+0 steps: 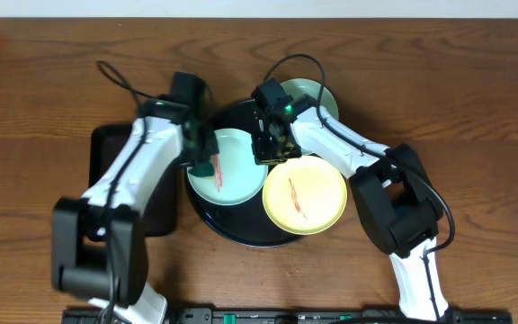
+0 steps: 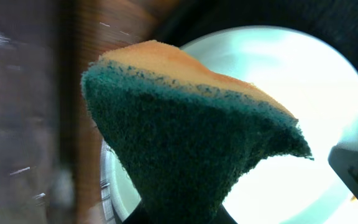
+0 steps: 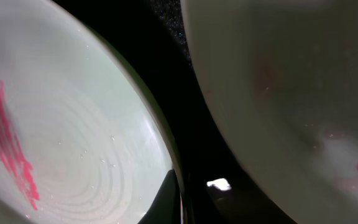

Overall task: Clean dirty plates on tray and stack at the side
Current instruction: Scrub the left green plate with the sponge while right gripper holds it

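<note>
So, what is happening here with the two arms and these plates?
The left gripper holds a green and orange sponge over the mint plate, near its red smear. The right gripper is low at that plate's right edge, beside the yellow plate, also smeared red; whether it grips anything I cannot tell. Both plates lie on the round black tray. A second mint plate sits at the tray's far side. Nothing is stacked yet.
</note>
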Robot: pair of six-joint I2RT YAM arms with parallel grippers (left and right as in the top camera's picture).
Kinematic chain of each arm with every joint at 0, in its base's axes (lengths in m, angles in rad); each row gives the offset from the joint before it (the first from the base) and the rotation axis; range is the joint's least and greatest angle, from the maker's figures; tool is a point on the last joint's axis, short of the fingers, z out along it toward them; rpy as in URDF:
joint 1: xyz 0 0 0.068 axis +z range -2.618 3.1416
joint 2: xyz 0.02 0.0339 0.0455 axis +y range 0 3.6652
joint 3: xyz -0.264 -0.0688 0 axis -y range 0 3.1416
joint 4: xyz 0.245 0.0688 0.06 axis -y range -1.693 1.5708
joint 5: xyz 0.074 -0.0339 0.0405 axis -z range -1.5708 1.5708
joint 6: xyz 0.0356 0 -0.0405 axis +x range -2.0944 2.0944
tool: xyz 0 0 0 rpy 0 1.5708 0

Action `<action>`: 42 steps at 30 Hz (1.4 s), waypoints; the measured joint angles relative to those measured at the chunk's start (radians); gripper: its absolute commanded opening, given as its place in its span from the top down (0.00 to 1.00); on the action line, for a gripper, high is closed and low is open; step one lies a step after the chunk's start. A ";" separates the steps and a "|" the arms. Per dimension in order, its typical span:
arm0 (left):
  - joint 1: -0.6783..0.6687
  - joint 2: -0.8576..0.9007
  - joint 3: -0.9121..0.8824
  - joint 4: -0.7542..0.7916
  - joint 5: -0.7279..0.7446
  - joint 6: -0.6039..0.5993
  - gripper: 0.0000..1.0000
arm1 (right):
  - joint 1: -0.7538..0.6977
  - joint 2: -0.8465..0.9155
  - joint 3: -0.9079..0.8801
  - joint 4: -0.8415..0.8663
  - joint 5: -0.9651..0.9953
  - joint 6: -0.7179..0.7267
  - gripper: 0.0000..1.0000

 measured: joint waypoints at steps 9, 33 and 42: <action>-0.032 0.164 0.007 0.053 0.006 -0.040 0.92 | -0.005 0.002 0.000 0.001 -0.011 -0.006 0.99; -0.106 0.177 0.010 0.285 -0.189 -0.047 0.93 | -0.005 0.002 0.000 0.003 -0.013 -0.023 0.99; -0.099 0.177 0.015 0.179 -0.290 -0.058 0.93 | -0.005 0.002 0.000 0.003 -0.013 -0.026 0.99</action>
